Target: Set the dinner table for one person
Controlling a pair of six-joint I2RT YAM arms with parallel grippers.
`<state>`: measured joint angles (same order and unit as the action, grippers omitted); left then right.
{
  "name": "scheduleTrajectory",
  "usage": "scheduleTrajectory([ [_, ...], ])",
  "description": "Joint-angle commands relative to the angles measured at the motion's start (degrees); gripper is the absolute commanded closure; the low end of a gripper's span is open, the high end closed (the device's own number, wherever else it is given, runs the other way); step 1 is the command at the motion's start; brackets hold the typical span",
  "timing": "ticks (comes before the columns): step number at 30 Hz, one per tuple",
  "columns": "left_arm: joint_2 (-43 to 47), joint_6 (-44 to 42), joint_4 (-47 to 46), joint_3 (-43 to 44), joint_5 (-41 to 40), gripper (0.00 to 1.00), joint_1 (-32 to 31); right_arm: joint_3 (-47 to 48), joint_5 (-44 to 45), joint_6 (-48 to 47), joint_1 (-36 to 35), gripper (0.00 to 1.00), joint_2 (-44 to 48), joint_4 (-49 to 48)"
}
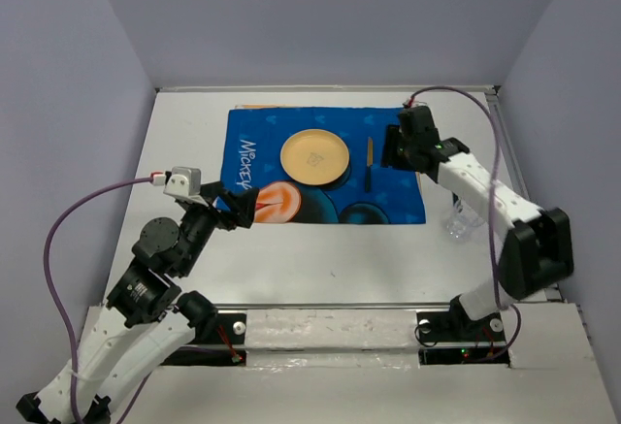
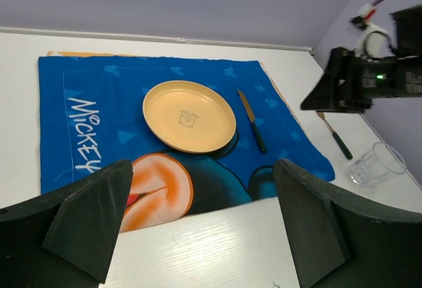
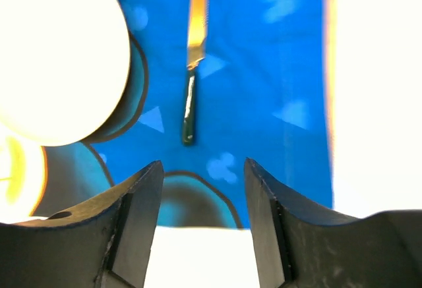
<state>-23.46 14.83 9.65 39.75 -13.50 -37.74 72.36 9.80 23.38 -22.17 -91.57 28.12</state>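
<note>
The white dinner table (image 1: 184, 143) carries a blue Mickey placemat (image 1: 388, 206) with a yellow plate (image 1: 314, 156) on it. A knife (image 1: 369, 162) with a gold blade and dark handle lies on the mat just right of the plate. My right gripper (image 1: 391, 147) hovers beside the knife, open and empty; in its wrist view the knife (image 3: 190, 97) lies ahead of the gripper (image 3: 204, 189). My left gripper (image 1: 238, 206) stands wide open over the mat's near left edge with nothing between its fingers (image 2: 86, 215). A fork (image 2: 333, 134) rests on the table right of the mat.
A clear drinking glass (image 1: 460, 220) stands on the table off the mat's right near corner, close to the right arm. The enclosure's grey walls close in the table at the back and both sides.
</note>
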Motion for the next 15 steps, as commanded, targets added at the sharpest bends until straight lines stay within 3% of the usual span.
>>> scheduleTrajectory([
  [1, 1.93, -1.21, -3.32, -0.64, 2.59, 0.01, 0.64, -8.53, 11.9, 2.54, 0.99, 0.43, 13.32, 2.98],
  [6, 3.51, -1.21, -3.76, -0.9, 4.62, 0.01, 1.17, -12.68, 20.58, 10.44, 1.52, 0.46, 25.71, 15.87],
  [11, 4.65, -1.21, -4.2, -0.9, 6.55, 0.01, 1.52, -13.11, 28.85, 16.34, 2.66, 0.43, 28.55, 29.77],
  [15, 6.23, -1.21, -4.11, -0.9, 6.29, 0.01, 1.26, -15.75, 26.86, 19.78, 4.59, 0.4, 28.47, 28.94],
])
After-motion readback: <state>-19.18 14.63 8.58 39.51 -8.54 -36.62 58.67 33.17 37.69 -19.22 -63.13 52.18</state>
